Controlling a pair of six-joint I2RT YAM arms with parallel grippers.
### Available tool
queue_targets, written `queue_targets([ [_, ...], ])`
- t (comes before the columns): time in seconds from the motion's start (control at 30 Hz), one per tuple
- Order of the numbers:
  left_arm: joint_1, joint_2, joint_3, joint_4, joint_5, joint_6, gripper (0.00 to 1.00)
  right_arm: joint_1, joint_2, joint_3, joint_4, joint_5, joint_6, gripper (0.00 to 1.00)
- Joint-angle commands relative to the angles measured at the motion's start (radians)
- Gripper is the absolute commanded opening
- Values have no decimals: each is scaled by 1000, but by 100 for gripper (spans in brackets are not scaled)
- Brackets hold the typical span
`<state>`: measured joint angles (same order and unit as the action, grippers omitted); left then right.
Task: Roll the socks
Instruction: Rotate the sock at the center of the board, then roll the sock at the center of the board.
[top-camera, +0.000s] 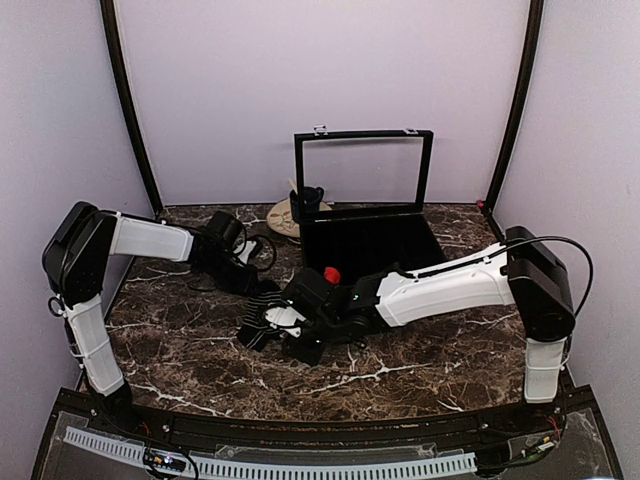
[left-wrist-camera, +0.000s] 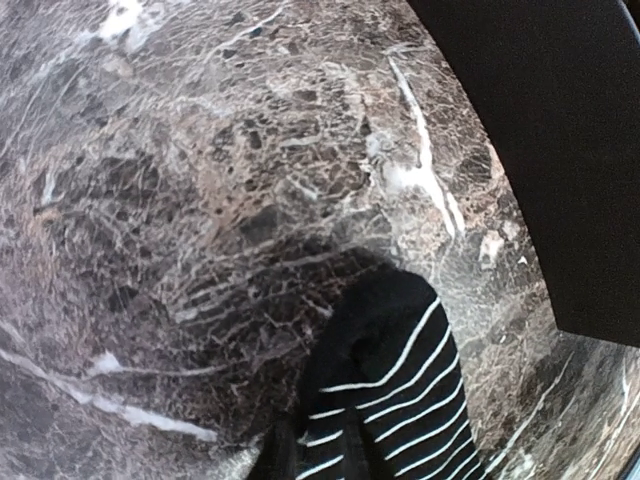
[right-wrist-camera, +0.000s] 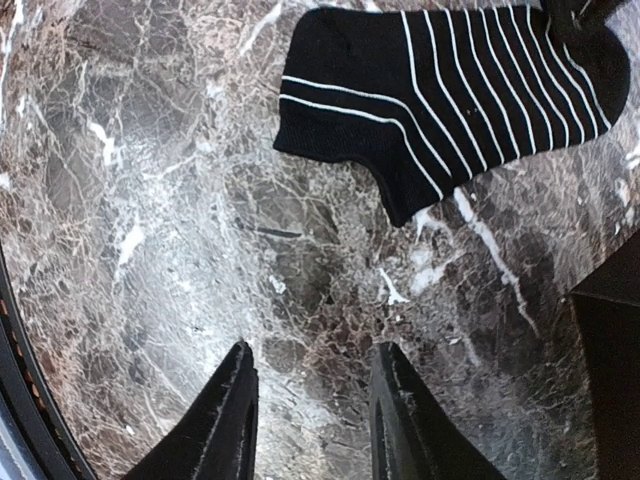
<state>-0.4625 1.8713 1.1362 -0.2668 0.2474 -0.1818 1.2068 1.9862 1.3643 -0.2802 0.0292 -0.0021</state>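
Note:
One of the socks (right-wrist-camera: 450, 90) is black with thin white stripes and lies flat on the marble table. It also shows in the overhead view (top-camera: 262, 310) and fills the bottom of the left wrist view (left-wrist-camera: 400, 390). My left gripper (top-camera: 257, 285) sits at the sock's far end. Its fingers merge with the dark fabric, but they are nearly closed. My right gripper (right-wrist-camera: 312, 348) is open over bare marble, short of the sock's cuff, with nothing between its fingers. From above, the right gripper (top-camera: 288, 335) is just right of the sock.
A black box (top-camera: 365, 245) with its lid raised stands behind the arms, and its edge shows in the right wrist view (left-wrist-camera: 560, 150) (right-wrist-camera: 612, 380). A small red thing (top-camera: 331, 274) sits at its front rim. A dark blue mug (top-camera: 308, 200) and a beige disc (top-camera: 283, 217) stand at the back.

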Motion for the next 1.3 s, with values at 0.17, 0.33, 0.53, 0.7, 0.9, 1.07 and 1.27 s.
queue_targets([
  [0.17,6,-215,-149,-12,-19,-137,43,25,67,118,-72,58,-195,42],
  [0.33,6,-350,-265,3,-44,-246,44,31,104,159,-64,73,-249,42],
  [0.53,7,-516,-416,30,-72,-335,48,38,158,223,-50,58,-305,42],
  [0.7,5,-637,-491,16,-113,-354,51,40,224,315,-67,34,-314,43],
  [0.9,6,-711,-530,-23,-143,-381,49,58,286,374,-75,16,-322,43],
  [1.07,7,-767,-555,-34,-153,-397,48,71,314,384,-76,8,-321,42],
  [1.27,7,-806,-564,-41,-158,-395,47,71,341,401,-72,18,-322,41],
])
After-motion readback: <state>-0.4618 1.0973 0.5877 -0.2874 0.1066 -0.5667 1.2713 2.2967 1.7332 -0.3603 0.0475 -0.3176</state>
